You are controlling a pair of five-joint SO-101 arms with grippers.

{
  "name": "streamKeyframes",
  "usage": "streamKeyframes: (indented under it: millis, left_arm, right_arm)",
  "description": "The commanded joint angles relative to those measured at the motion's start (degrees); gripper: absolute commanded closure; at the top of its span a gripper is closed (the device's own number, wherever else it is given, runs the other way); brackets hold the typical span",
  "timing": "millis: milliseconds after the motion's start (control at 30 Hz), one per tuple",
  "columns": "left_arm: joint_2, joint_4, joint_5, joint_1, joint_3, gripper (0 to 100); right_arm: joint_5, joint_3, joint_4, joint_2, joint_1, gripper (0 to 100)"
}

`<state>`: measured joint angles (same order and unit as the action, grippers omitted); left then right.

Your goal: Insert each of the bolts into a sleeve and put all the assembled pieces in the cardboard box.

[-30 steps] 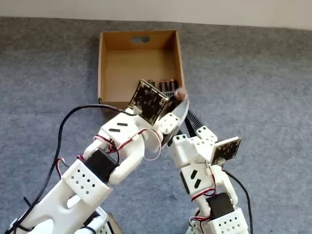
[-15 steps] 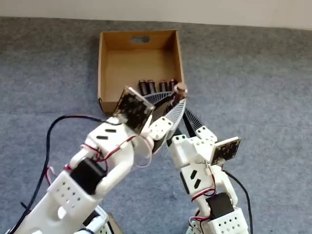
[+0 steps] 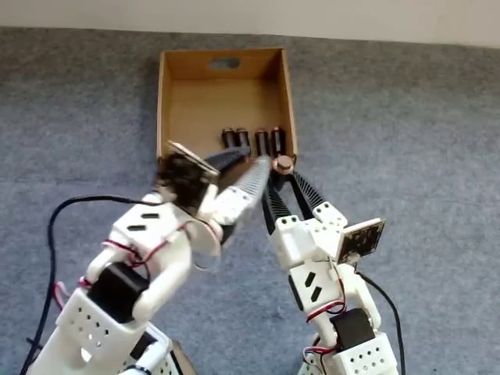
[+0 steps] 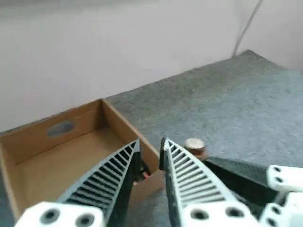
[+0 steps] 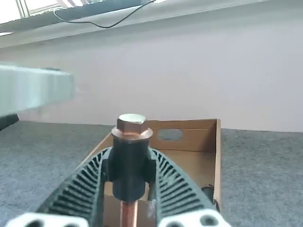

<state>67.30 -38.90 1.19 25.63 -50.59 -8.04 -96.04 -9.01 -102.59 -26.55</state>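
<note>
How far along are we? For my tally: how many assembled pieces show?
5 assembled pieces: four in a row at the cardboard box's near wall, one in the right gripper. More may be hidden.

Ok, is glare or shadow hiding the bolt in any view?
High view: even light, soft shadows, bolt plain by the cardboard box rim. Right wrist view: bright band far behind, no glare on the bolt or sleeve. Left wrist view: bolt evenly lit, unshaded.
</note>
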Motion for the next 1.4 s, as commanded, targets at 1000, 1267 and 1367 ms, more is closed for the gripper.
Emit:
streamKeyframes:
  millis: [1000,1267,1367]
  left_arm:
    - [36.6,-2.0,-0.3,-21.6,-46.6,99]
    - [36.5,-2.0,-0.3,-21.6,-46.6,99]
    - [36.5,-2.7,-0.3,-21.6,-46.6,99]
  right_arm:
    - [8.2,58.1,-30.3,28.6,2.9,99.3]
    - [8.1,76.3,-30.5,62.3,2.9,99.3]
    - [8.1,83.2,-30.8,73.4,2.9,99.3]
